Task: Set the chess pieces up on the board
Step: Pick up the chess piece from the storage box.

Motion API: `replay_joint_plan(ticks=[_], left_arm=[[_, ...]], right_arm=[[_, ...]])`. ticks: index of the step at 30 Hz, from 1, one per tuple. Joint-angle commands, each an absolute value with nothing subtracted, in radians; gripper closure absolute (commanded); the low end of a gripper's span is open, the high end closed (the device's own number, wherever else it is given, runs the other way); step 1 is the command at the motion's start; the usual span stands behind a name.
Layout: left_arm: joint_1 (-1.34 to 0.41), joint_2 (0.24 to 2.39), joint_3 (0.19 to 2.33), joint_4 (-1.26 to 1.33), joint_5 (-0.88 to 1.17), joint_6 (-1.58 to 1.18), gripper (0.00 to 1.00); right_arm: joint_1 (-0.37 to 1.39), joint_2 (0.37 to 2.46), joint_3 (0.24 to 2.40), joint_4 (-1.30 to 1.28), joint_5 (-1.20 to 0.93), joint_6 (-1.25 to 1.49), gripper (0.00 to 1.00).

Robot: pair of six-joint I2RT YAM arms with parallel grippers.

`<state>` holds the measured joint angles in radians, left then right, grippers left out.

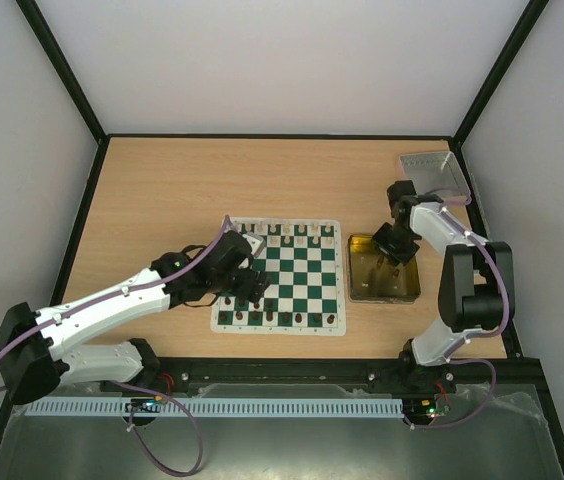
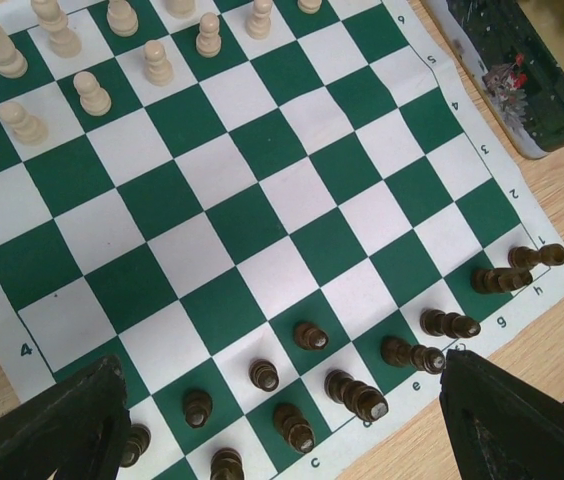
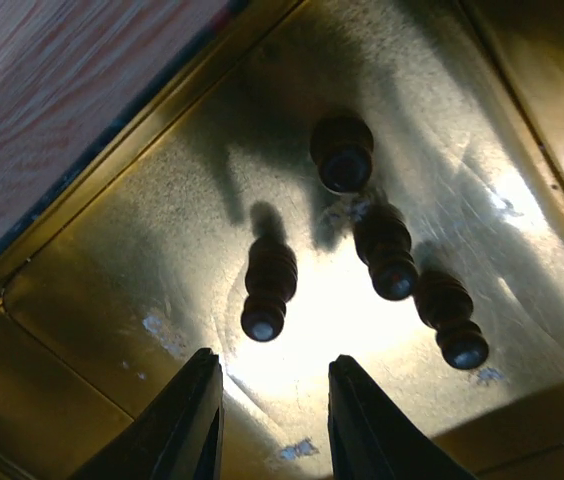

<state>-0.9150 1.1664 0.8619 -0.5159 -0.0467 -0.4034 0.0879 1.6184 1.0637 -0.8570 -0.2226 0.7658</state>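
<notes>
Because the right gripper (image 3: 274, 360) has its jaws only narrowly apart and empty, its next closure is the main risk. Four dark pieces (image 3: 267, 290) sit on the glossy floor of the yellow tray (image 3: 142, 240). The nearest is just ahead of the gap and slightly off its centre line. A fingertip that meets this piece instead of straddling it would probably push it across the slick floor or into the three pieces close beside it. A round body pinched off-centre may also squirt out of the jaws.

The left gripper (image 2: 282, 360) has its jaws wide apart and empty, well above the near edge of the board (image 2: 262, 170). Its fingers flank the dark rows (image 2: 312, 335) already placed there, and both fingers are well above the back-row pieces. A sideways move at this height would pass over those pieces. The pale pieces (image 2: 92, 95) on the far side are well apart from both fingers.

Limits of view:
- Glare and shadow in the tray prevent telling whether its pieces stand or lie.
- The left fingers hide part of the nearest dark row.
- In the top view, the left arm covers one board corner, and the contents of the grey tray (image 1: 432, 170) cannot be made out.
</notes>
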Motion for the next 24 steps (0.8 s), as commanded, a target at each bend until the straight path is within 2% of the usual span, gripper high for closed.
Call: replay_joint_plan(ticks=[1,6,16,24], left_arm=[[-0.910,1.152,0.850,-0.516,-0.049,-0.396,0.15],[-0.912,1.151,0.849,-0.513,-0.048,-0.396,0.15],[-0.913,1.158,0.846,-0.510,-0.046,-0.397,0.15],[-0.914,1.162,0.845,-0.506,-0.035,-0.394,0.15]], right_arm=[[0.067,1.645,1.073,-0.811,-0.241,0.760,0.72],[0.052,1.683,1.077,-0.793,-0.237,0.757,0.73],[0.051,1.711,1.077,-0.775,-0.243,0.764,0.83],[0.051,1.710,1.071,-0.783,-0.247,0.755,0.83]])
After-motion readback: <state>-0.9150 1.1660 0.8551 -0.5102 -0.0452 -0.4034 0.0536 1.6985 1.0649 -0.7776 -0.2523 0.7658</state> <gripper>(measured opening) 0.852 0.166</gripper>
